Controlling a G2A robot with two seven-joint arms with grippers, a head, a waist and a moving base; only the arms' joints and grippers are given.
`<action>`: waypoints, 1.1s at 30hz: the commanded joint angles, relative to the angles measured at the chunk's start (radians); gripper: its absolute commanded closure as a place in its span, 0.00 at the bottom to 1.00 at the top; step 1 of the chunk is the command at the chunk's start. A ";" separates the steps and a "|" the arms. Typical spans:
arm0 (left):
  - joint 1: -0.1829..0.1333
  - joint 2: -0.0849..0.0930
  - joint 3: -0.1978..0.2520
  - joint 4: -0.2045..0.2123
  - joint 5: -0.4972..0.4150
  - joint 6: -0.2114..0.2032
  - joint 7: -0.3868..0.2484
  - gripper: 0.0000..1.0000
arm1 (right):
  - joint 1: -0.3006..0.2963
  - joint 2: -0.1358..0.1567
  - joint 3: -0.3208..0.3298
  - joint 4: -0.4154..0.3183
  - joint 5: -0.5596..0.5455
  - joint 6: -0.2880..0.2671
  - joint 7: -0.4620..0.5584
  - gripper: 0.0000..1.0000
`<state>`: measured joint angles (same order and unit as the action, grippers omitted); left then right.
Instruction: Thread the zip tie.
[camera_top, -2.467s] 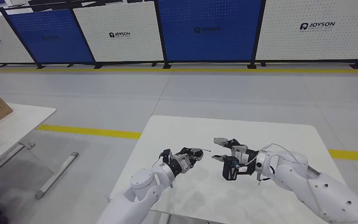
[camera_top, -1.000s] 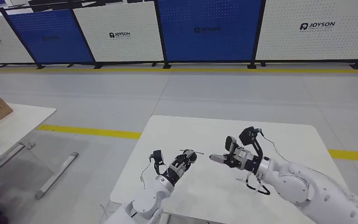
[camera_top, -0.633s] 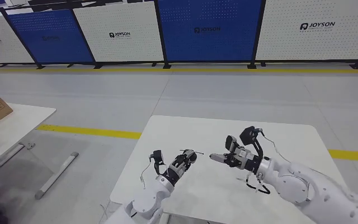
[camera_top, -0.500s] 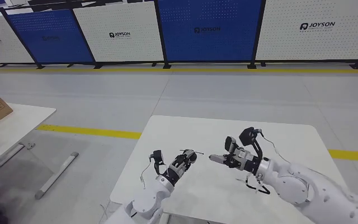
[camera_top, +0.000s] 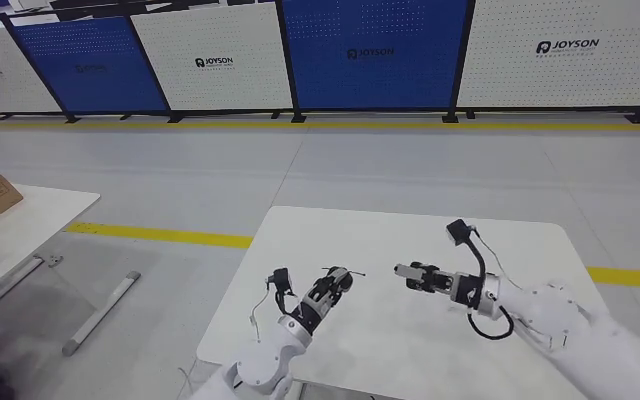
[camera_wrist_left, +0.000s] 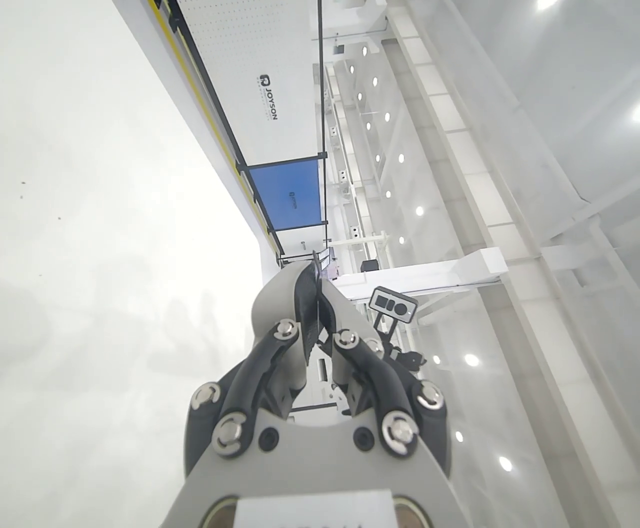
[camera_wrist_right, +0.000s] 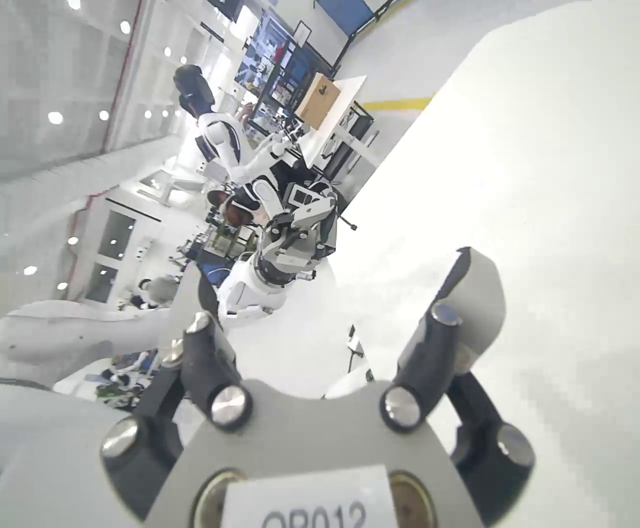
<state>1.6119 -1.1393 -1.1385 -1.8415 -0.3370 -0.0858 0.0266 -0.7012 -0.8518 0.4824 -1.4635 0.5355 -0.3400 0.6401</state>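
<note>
A thin black zip tie (camera_top: 352, 271) is pinched in my left gripper (camera_top: 343, 274), which is shut on it above the white table (camera_top: 430, 235), near its left front. In the left wrist view the strap (camera_wrist_left: 317, 310) runs between the closed fingers, and its end pokes past the left gripper's tips (camera_wrist_left: 316, 275). My right gripper (camera_top: 400, 270) hangs a short way to the right of the strap's free end, pointing at it. Its fingers (camera_wrist_right: 475, 280) are spread wide and hold nothing. The right wrist view shows the left gripper (camera_wrist_right: 300, 230) and the tie's end (camera_wrist_right: 348, 223) farther off.
The table's left edge (camera_top: 235, 290) lies close beside the left arm. A second white table (camera_top: 40, 215) stands off to the left across the floor. Blue and white panels (camera_top: 375, 55) line the back of the room.
The right gripper has drawn back to the right, away from the tie's tip, and its wrist has turned. The left gripper holds almost the same place with the tie.
</note>
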 joint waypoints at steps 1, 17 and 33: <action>0.001 -0.002 0.008 -0.004 0.009 0.003 -0.005 1.00 | -0.014 -0.025 0.025 0.049 0.055 0.000 0.097 0.00; -0.002 -0.005 0.018 -0.005 0.014 0.010 -0.002 1.00 | -0.018 -0.051 0.031 0.105 0.075 0.004 0.153 0.00; -0.007 -0.013 0.027 -0.009 -0.003 0.045 -0.015 1.00 | 0.014 -0.150 -0.011 0.241 0.096 0.000 0.258 0.00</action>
<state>1.6046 -1.1525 -1.1117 -1.8510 -0.3404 -0.0408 0.0122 -0.6868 -1.0020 0.4709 -1.2216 0.6337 -0.3401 0.8982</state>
